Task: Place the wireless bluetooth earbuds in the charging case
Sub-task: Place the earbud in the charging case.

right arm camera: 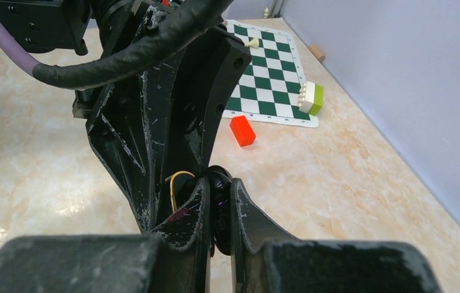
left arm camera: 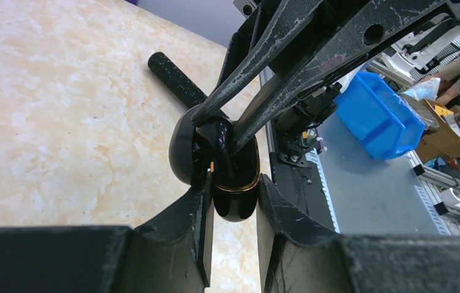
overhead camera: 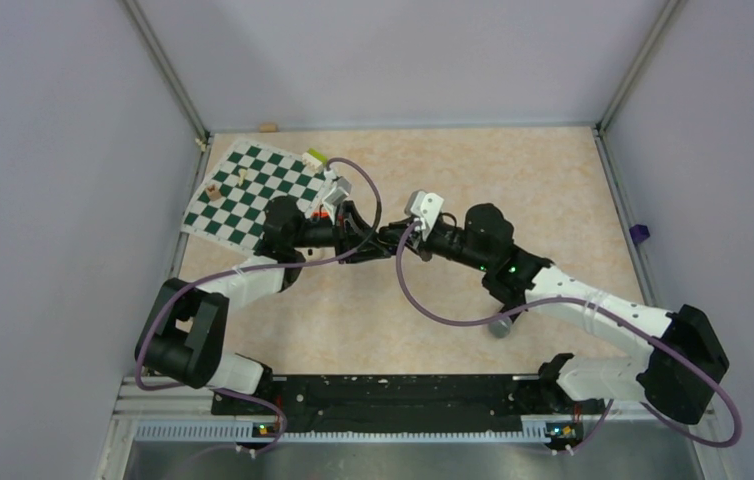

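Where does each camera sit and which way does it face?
Top: high behind the robot, looking down on the table; left arm, right arm show.
Left wrist: faces right across the table; left gripper holds the case.
Right wrist: faces left toward the chessboard; right gripper pinches an earbud.
Shared: both wrist views show the case.

Overhead view looking down on table [overhead camera: 513,170]; close wrist views facing each other, sharing charging case [left arm camera: 235,194]

Clamped left hand [left arm camera: 232,186], pinched right hand [right arm camera: 218,192], facing tip to tip
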Tool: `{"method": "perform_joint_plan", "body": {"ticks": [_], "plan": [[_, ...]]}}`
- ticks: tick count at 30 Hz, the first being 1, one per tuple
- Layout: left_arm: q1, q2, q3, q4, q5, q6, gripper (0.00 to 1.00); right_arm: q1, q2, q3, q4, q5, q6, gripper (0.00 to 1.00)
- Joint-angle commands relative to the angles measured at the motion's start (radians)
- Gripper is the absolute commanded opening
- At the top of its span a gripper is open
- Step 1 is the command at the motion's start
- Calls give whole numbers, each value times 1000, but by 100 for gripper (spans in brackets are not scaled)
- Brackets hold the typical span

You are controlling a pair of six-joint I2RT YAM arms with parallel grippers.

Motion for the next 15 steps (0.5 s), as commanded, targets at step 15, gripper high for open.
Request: {"method": "perform_joint_plan", "body": {"ticks": [15], "plan": [[11, -116, 151, -628, -177, 578, 0, 57, 67, 135, -250, -33, 107, 0]]}}
